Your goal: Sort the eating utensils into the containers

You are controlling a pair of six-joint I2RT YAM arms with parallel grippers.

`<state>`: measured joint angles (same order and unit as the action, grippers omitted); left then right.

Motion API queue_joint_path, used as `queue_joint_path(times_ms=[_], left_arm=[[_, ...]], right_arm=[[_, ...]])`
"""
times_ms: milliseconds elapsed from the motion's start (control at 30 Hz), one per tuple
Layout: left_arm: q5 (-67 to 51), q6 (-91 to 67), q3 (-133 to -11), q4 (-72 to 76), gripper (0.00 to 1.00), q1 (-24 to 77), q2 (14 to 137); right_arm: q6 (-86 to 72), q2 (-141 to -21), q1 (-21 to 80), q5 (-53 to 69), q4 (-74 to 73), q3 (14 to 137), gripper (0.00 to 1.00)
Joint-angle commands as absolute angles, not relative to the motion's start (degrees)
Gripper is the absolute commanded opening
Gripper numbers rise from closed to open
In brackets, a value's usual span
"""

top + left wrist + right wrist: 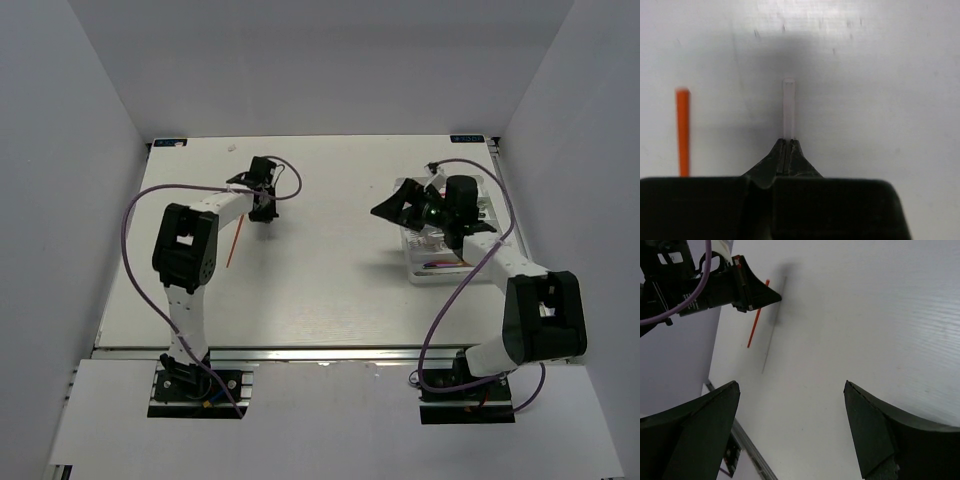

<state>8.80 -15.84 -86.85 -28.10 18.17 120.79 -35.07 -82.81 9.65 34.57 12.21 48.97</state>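
L gripper [788, 144] clamped on white chopstick [788, 107] near one end; red chopstick [683, 132] lies beside it on table [330, 290]. R gripper [791, 390] fingers apart, over table beside tray [420, 272] (some pieces inside). Risk: end-pinch lets stick pivot or slip in transit.

Robotics lab cell, white panels [330, 70] standing ahead of and beside the fingers [695, 435], two arms [185, 250] sitting bolted to a metal rail [330, 352], purple cables [703, 277] trailing.
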Motion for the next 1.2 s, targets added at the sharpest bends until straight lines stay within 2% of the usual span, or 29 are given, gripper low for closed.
queue_joint_path(times_ms=[0, 167, 400, 767, 867, 933, 967, 1000, 1033, 1067, 1100, 1167], left_arm=[[0.5, -26.2, -77.8, -26.3, 0.00, 19.4, 114.6], [-3.2, -32.2, -70.8, -17.6, 0.00, 22.9, 101.5], [-11.7, -39.3, -62.6, -6.4, 0.00, 24.6, 92.3], [-18.2, -46.2, -58.4, 4.2, 0.00, 25.0, 87.5], [-19.2, -46.6, -58.6, 4.7, 0.00, 25.1, 88.0], [-19.8, -47.2, -58.4, 5.9, 0.00, 25.1, 88.2], [-19.9, -47.5, -58.6, 6.2, 0.00, 25.1, 88.2], [-19.9, -47.6, -58.8, 6.3, 0.00, 25.1, 88.2], [-19.3, -47.5, -59.3, 5.8, 0.02, 25.1, 88.3], [-18.4, -46.5, -61.2, 4.5, 0.18, 25.1, 88.6], [-14.5, -45.5, -62.9, -0.3, 0.59, 25.1, 88.6], [-7.9, -41.1, -66.9, -8.5, 0.88, 25.1, 88.4]], right_arm=[[-38.4, -85.4, 13.7, 41.9, 25.0, 46.3, 0.89], [-38.8, -91.0, 22.7, 41.7, 28.2, 47.6, 0.88], [-41.8, -99.0, 29.9, 37.6, 31.0, 51.9, 0.81], [-46.5, -102.0, 32.5, 34.8, 35.6, 55.1, 0.80], [-47.5, -103.5, 32.6, 33.8, 36.2, 57.6, 0.76], [-47.7, -104.8, 32.8, 33.8, 35.9, 59.3, 0.66], [-48.1, -106.1, 32.8, 34.1, 35.9, 60.7, 0.57], [-48.9, -106.5, 32.7, 34.5, 36.5, 61.2, 0.28], [-49.0, -106.7, 32.7, 34.3, 36.7, 61.4, 0.10], [-49.0, -106.4, 32.4, 33.6, 36.5, 61.4, 0.00], [-48.9, -106.1, 31.8, 32.4, 35.7, 61.1, 0.00], [-49.3, -104.7, 30.4, 28.4, 32.0, 60.7, 0.00]])
